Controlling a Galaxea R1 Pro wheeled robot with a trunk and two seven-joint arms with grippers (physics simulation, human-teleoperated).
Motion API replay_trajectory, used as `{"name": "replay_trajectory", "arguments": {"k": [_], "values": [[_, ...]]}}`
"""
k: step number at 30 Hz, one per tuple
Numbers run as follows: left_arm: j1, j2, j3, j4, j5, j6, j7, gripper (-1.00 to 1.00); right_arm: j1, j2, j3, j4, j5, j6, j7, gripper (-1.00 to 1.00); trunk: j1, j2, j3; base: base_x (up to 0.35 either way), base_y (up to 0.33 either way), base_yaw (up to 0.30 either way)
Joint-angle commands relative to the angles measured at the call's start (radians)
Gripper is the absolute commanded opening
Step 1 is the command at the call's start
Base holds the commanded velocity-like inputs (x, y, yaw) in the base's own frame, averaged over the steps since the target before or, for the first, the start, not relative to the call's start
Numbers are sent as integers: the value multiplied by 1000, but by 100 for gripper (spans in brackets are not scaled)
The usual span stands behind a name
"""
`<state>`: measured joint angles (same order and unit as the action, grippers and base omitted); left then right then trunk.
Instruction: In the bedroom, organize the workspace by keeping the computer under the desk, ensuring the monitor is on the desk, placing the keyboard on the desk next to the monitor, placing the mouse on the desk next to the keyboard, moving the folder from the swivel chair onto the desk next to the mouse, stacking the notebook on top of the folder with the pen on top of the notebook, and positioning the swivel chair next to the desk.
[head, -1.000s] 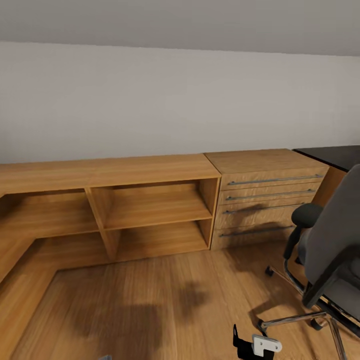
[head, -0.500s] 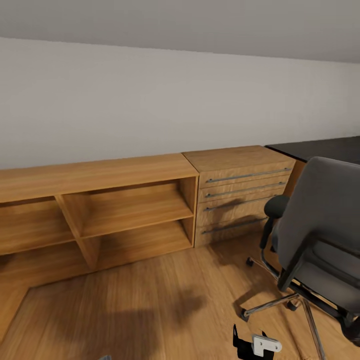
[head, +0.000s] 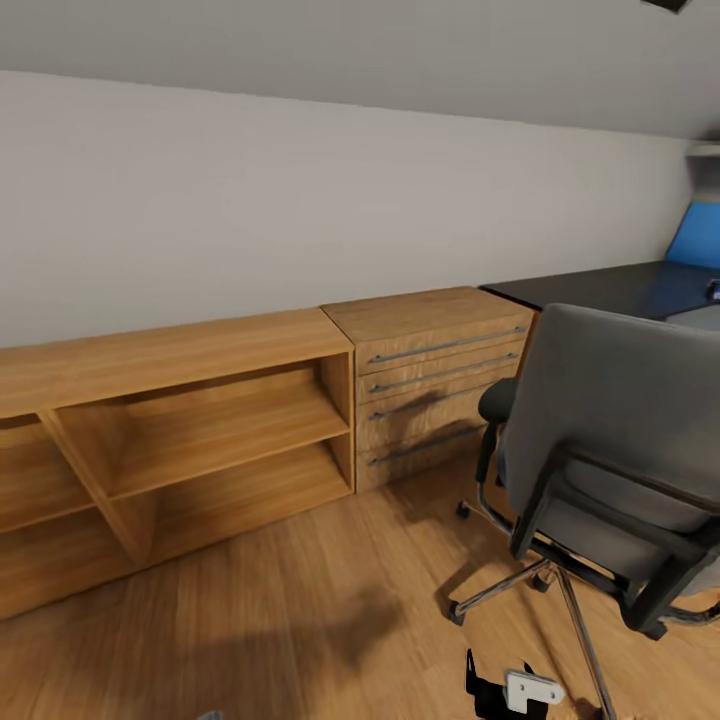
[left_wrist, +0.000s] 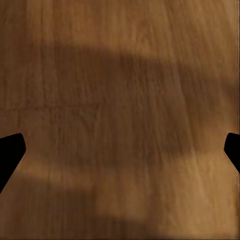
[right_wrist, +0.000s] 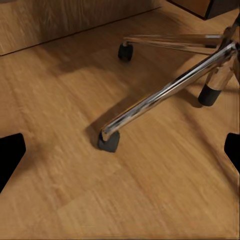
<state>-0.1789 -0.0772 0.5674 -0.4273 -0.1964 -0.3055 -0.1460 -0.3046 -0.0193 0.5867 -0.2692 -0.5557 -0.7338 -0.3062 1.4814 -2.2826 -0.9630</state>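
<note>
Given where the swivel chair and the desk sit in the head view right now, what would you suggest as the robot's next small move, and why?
Probably turn a little further right and roll toward the swivel chair. Its tall back faces the camera and hides the seat, so the folder cannot be checked from here. The desk shows just its black top at the right edge. The right hand, open over the floor, sees just the chair's chrome base.

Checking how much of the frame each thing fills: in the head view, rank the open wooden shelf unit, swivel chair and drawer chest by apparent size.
1. Open wooden shelf unit, largest.
2. Swivel chair, though nearness to the camera inflates it and the frame crops it.
3. Drawer chest, smallest.
</note>
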Motion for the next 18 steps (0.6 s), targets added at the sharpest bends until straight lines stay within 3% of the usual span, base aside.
{"name": "replay_trajectory", "arguments": {"k": [1, 18], "values": [[-1, -1, 9, -1, -9, -3, -6, 100, -1, -1, 9, -1, -3, -1, -8, 100, 0, 0, -1, 0, 0, -270], [-1, -1, 9, 1, -9, -3, -6, 100, -1, 1, 10, -1, -3, 1, -8, 100, 0, 0, -1, 0, 0, -270]]}}
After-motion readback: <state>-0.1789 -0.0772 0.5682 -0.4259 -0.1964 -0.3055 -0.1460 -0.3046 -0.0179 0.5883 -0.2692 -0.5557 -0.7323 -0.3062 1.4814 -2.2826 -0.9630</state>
